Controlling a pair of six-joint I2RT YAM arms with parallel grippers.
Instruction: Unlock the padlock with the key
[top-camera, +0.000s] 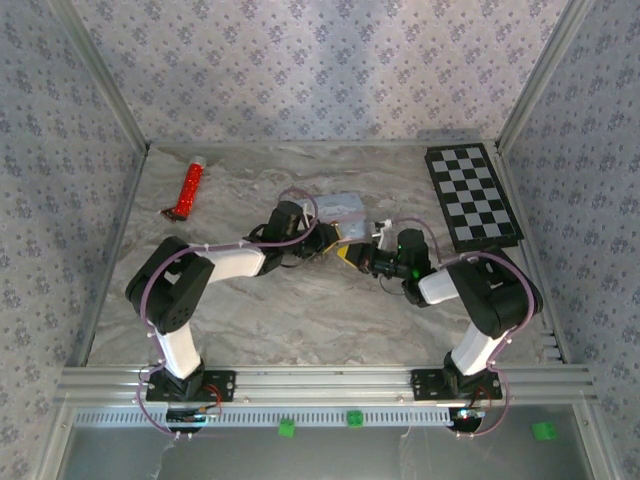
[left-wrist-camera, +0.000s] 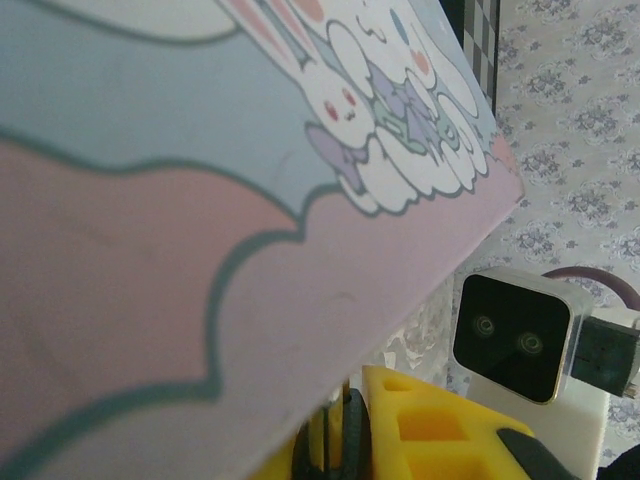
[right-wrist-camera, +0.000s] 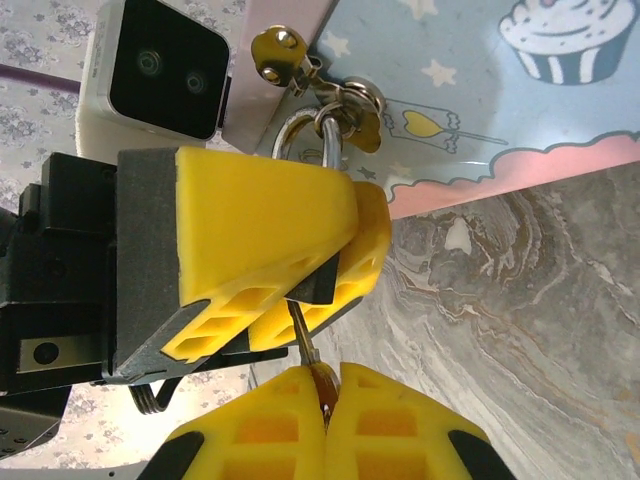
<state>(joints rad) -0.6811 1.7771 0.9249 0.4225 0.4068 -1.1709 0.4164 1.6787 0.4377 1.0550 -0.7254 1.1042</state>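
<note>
Top view, far left, about 10 o'clock from the middle of the marble-look table (top-camera: 300, 310): a red tube (top-camera: 190, 190) lies alone, well apart from the arms. The left arm reaches in from 7 o'clock, the right arm from 5 o'clock, and the two meet at the table's middle, just on the near side of a pastel tin (top-camera: 345, 207). Right wrist view, left to right: the left gripper (right-wrist-camera: 345, 245) comes in from 9 o'clock, its yellow fingers (right-wrist-camera: 260, 215) pressed together around the padlock (right-wrist-camera: 316, 287), a small dark block wedged between them. The shackle (right-wrist-camera: 330, 140) sticks out at 12 o'clock and loops through a brassy clasp (right-wrist-camera: 352, 115) on the tin's edge. At 6 o'clock the right gripper (right-wrist-camera: 326, 405) is pinched tight on the key (right-wrist-camera: 303, 340). The bow is caught between the two pads and the thin blade points up toward 12, its tip meeting the padlock's underside. How far the blade sits inside cannot be told. Left wrist view: the tin's cartoon-print face lies very close, with the left gripper's yellow fingers at 6 o'clock below its edge. Top view, far right, about 2 o'clock: a checkerboard (top-camera: 472, 197) lies flat by the right wall.
</note>
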